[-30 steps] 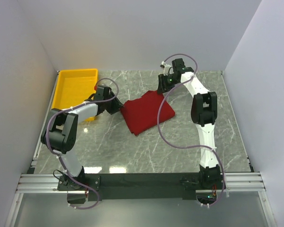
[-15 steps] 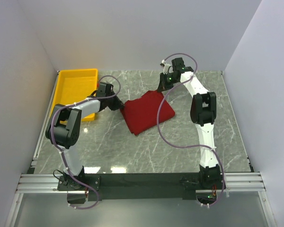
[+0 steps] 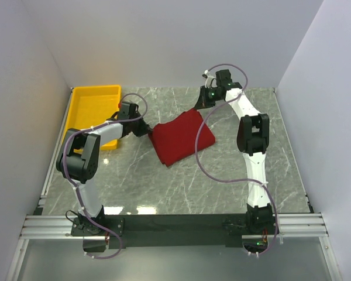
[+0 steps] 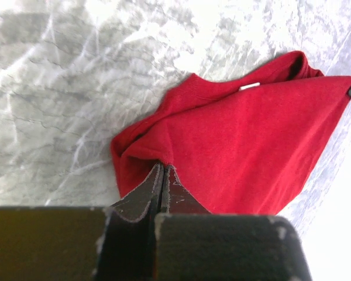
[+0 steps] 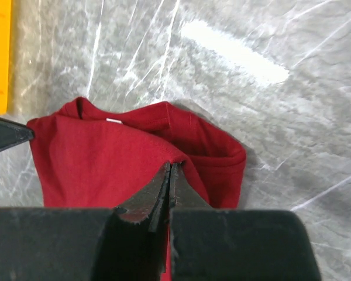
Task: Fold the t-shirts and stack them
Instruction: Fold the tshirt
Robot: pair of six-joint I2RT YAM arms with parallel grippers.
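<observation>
**Mia:** From the top, where is the t-shirt [image 3: 181, 137]?

**Ben:** It lies roughly folded in the middle of the bench [image 3: 164, 187], near the yellow tray [image 3: 85, 114] but not touching it. The left hand [image 3: 147, 132] is at its left corner. The right hand [image 3: 198, 108] is at its far corner.

**Mia:** And from the left arm's own camera?

**Ben:** The two fingers are pressed together with a fold of red cloth pinched between them. A small white label [image 4: 250, 86] shows at the neck.

**Mia:** And the right arm's camera?

**Ben:** It's the same there. The fingers are squeezed tight on a red edge, and the cloth puffs up a little just beside them.

**Mia:** So how should they do this step well?

**Ben:** I think both hands should lift together, at the same height. That way the cloth hangs flat between them and does not twist. They should go slowly, because soft cloth can slip out of a small pinch. Then they should lay it down smooth, with the edges lined up.

**Mia:** Let's count everything.

**Ben:** There is one t-shirt, one label, one tray and two hands.
</observation>
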